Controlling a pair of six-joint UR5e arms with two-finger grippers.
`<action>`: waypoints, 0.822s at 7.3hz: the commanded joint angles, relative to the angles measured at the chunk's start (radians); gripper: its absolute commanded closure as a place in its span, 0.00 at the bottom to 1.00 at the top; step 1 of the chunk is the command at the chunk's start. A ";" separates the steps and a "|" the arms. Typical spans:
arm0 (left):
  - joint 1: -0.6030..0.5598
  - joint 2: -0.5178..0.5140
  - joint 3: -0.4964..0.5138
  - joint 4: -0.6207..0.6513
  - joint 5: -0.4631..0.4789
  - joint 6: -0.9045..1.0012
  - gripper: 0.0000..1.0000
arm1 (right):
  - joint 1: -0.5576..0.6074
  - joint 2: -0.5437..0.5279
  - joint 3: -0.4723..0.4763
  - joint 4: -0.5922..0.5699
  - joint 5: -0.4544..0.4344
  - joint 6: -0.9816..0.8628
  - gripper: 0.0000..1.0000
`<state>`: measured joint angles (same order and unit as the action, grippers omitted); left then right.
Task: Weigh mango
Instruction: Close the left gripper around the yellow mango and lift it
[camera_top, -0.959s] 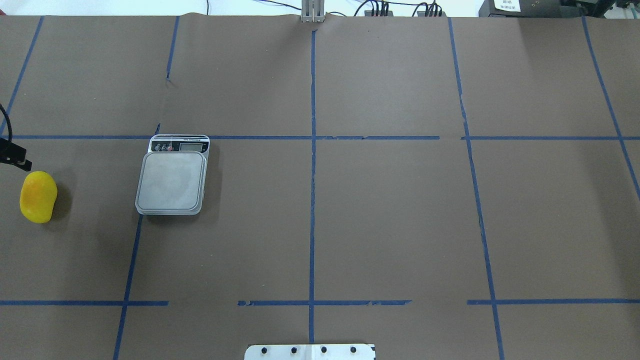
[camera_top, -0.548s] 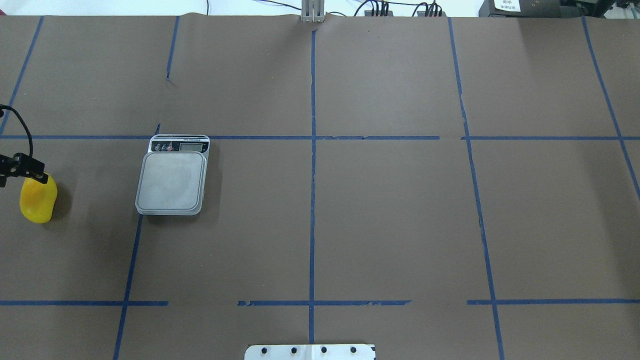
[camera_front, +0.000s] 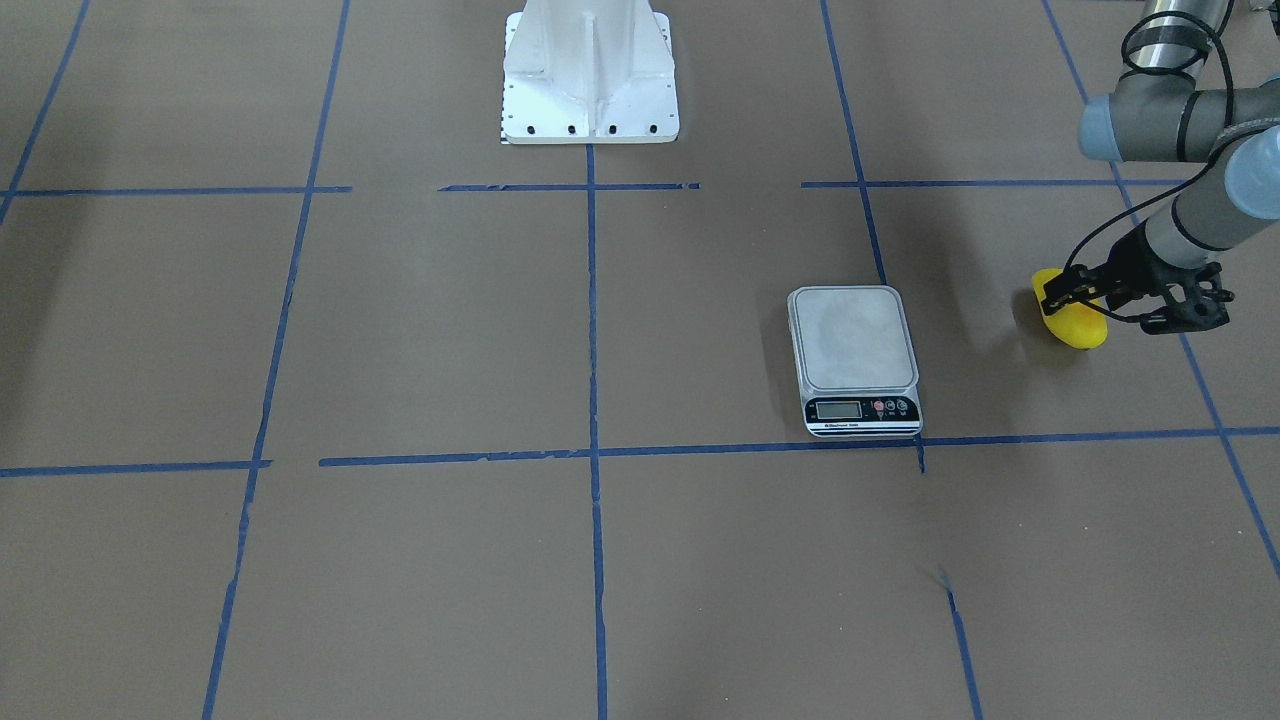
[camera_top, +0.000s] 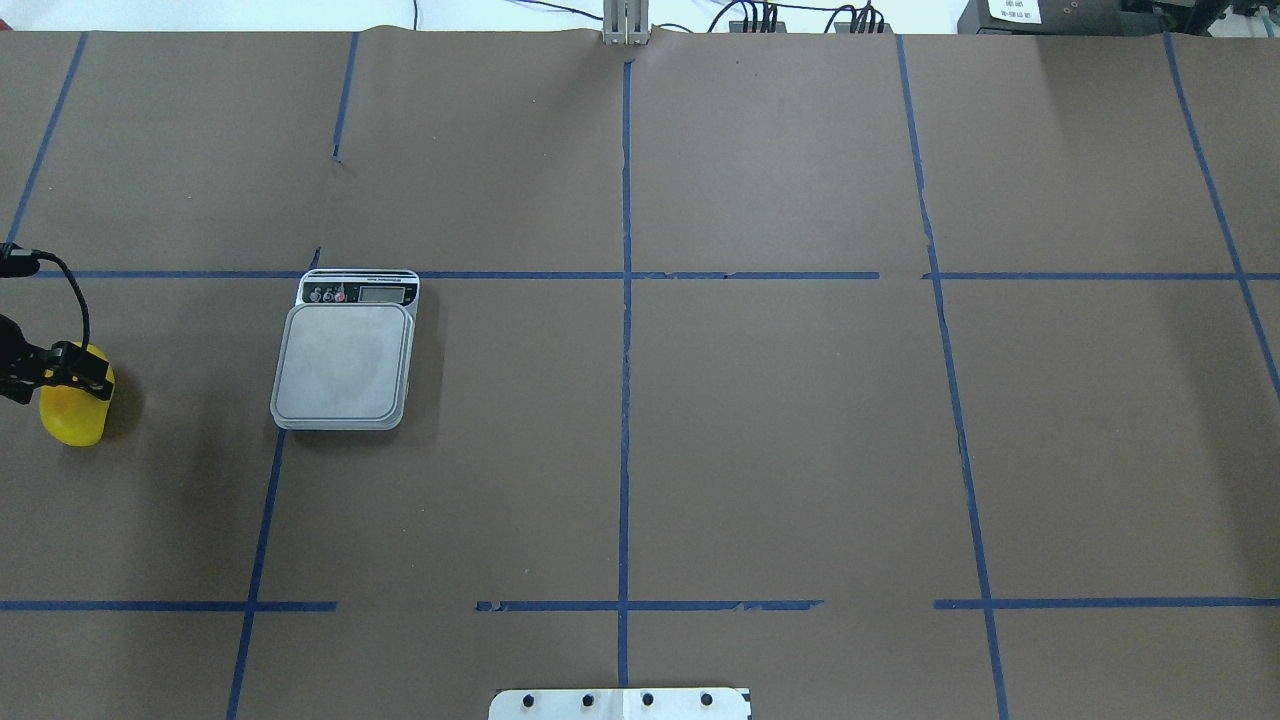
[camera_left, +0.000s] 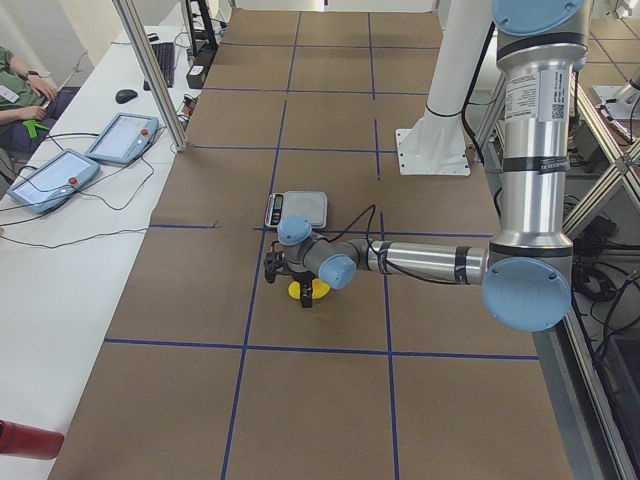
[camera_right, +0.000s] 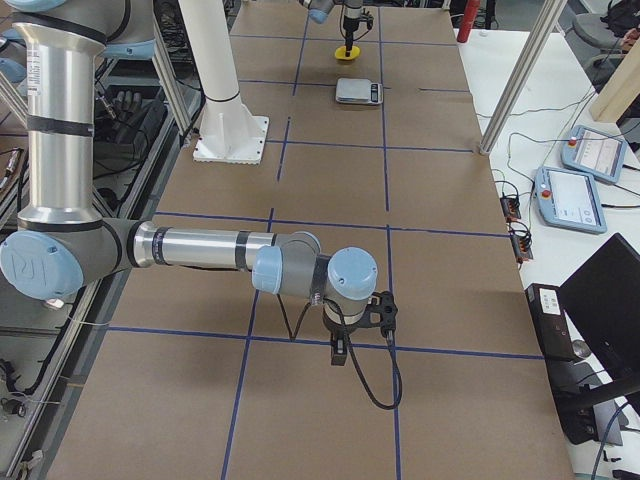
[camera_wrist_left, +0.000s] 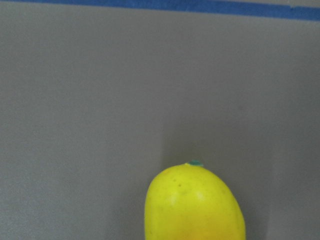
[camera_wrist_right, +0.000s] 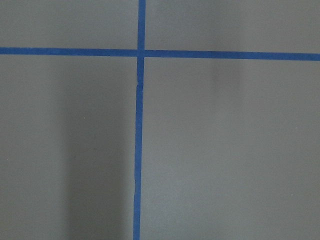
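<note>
The yellow mango (camera_top: 72, 418) lies on the brown table at the far left of the overhead view, left of the grey scale (camera_top: 343, 362). It also shows in the front view (camera_front: 1078, 325) and in the left wrist view (camera_wrist_left: 195, 205). My left gripper (camera_top: 68, 372) hovers over the mango's far end, covers part of it, and looks open in the front view (camera_front: 1070, 297). The scale's platform (camera_front: 853, 338) is bare. My right gripper (camera_right: 345, 340) shows only in the right side view, high over the table far from the scale; it is open.
Blue tape lines divide the brown table into squares. The robot's white pedestal (camera_front: 590, 80) stands at the middle of the near edge. An operators' bench with tablets (camera_left: 120, 135) runs along the far side. An aluminium post (camera_right: 520, 70) stands at the table's edge.
My left gripper has moved in from the left edge, toward the robot, onto the mango's far end. The mango and scale have not moved.
</note>
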<state>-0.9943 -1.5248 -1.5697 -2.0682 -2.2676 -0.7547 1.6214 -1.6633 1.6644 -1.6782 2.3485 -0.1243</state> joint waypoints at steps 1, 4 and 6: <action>0.020 0.000 0.000 -0.001 -0.003 0.000 0.27 | 0.000 0.001 0.000 0.000 0.000 0.000 0.00; -0.001 0.026 -0.170 0.070 -0.004 0.001 1.00 | 0.000 0.001 0.000 0.000 0.000 0.000 0.00; -0.054 0.011 -0.370 0.384 -0.003 0.073 1.00 | 0.000 0.000 0.000 0.002 0.000 0.000 0.00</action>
<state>-1.0090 -1.5090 -1.8196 -1.8663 -2.2716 -0.7282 1.6214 -1.6633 1.6644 -1.6779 2.3485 -0.1243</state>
